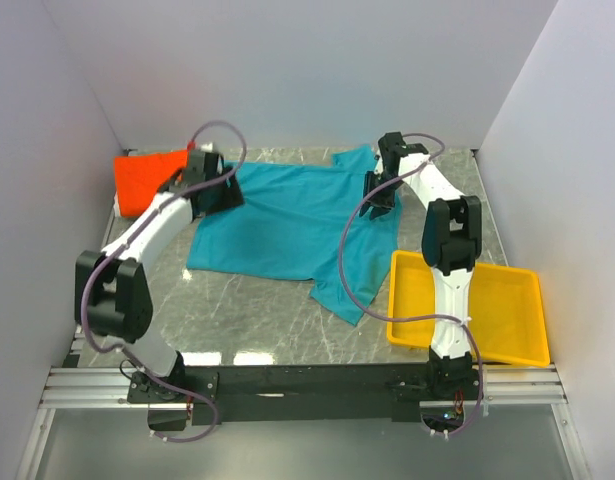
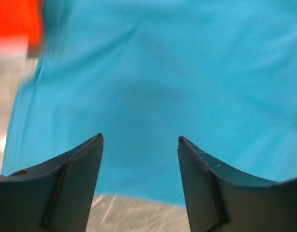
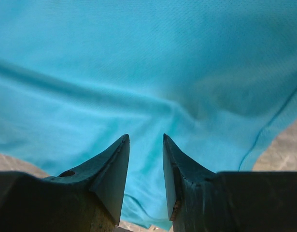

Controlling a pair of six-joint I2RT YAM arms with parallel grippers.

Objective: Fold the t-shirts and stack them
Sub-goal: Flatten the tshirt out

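A teal t-shirt point(image 1: 287, 220) lies spread and partly rumpled on the marble table, one part trailing toward the front. An orange-red t-shirt point(image 1: 142, 180) lies folded at the back left. My left gripper point(image 1: 212, 192) hovers over the teal shirt's left edge. In the left wrist view it point(image 2: 140, 140) is open wide and empty, with the teal shirt point(image 2: 162, 82) below and the orange-red shirt point(image 2: 15, 19) at the top left. My right gripper point(image 1: 379, 195) is over the shirt's right side. In the right wrist view it point(image 3: 146, 137) is narrowly open above a teal fold point(image 3: 138, 96), holding nothing.
A yellow tray point(image 1: 512, 345) stands at the front right, beside the right arm. White walls close in the table at the back and both sides. Bare marble table point(image 1: 257, 320) shows in front of the teal shirt.
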